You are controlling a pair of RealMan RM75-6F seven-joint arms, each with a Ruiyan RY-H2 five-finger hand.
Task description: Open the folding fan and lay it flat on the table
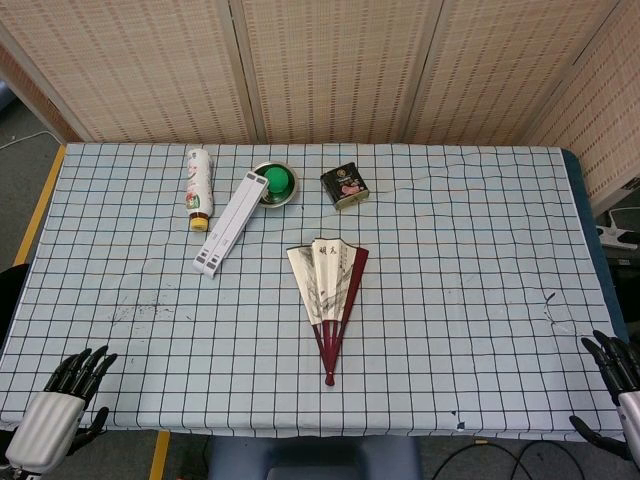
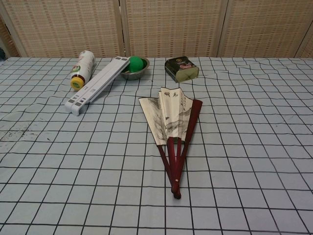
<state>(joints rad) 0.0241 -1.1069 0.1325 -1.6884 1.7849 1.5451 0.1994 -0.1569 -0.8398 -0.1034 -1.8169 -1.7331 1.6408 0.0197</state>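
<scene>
The folding fan [image 1: 331, 290] [image 2: 172, 125] lies on the checked tablecloth near the middle of the table. It is spread only a little way, with cream painted paper and dark red ribs, and its pivot end points toward the table's front edge. My left hand [image 1: 62, 398] rests at the front left corner with its fingers apart, holding nothing. At the front right corner my right hand [image 1: 618, 375] is also empty, fingers apart. Both hands are far from the fan. The chest view shows neither hand.
Behind the fan stand a white bottle [image 1: 199, 188] lying on its side, a long white flat box [image 1: 228, 222], a metal bowl [image 1: 274, 185] with a green ball, and a small dark tin [image 1: 344, 186]. A woven screen closes off the back.
</scene>
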